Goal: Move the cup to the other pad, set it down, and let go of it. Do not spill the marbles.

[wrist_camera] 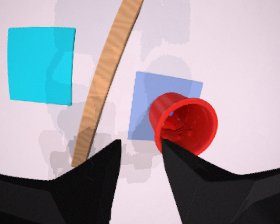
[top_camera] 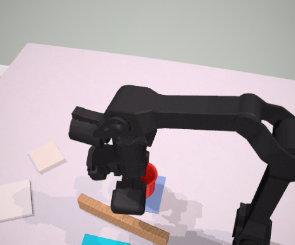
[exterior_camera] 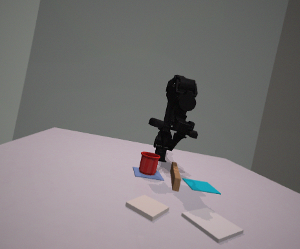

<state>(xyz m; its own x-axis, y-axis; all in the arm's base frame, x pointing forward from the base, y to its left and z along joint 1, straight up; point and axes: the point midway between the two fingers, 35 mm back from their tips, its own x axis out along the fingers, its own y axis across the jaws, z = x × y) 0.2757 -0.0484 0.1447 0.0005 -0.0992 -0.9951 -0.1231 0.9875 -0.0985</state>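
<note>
- One pale pink bench (top_camera: 79,75) (exterior_camera: 64,176) (wrist_camera: 250,30) carries everything listed below.
- One black arm (top_camera: 200,110) (exterior_camera: 181,105) reaches over it, bent at its joints.
- One hand (exterior_camera: 172,149) (wrist_camera: 141,144), its two black fingers partly parted, grasping nothing. In the wrist view one fingertip overlaps the near side of the cup's rim; whether they touch, I cannot tell.
- One long wooden bar (top_camera: 124,219) (exterior_camera: 175,176) (wrist_camera: 107,65), lying between the two coloured pads.
- Two pale flat tiles, apart from each other: a larger white tile (top_camera: 12,200) (exterior_camera: 211,223) and a smaller cream tile (top_camera: 47,157) (exterior_camera: 147,206).
- Two thin coloured pads, one on each side of the bar: a cyan pad (top_camera: 105,240) (exterior_camera: 202,186) (wrist_camera: 40,65), with nothing on the part that shows, and a blue pad (top_camera: 159,189) (exterior_camera: 137,174) (wrist_camera: 145,105), with the cup on it.
- One red cup (top_camera: 150,189) (exterior_camera: 149,163) (wrist_camera: 160,112), the only container on the bench, standing upright with its open mouth up.
- Small marbles inside the cup: one blue marble (wrist_camera: 171,114) can be made out, with dark red shapes low down; the full count cannot be told.
</note>
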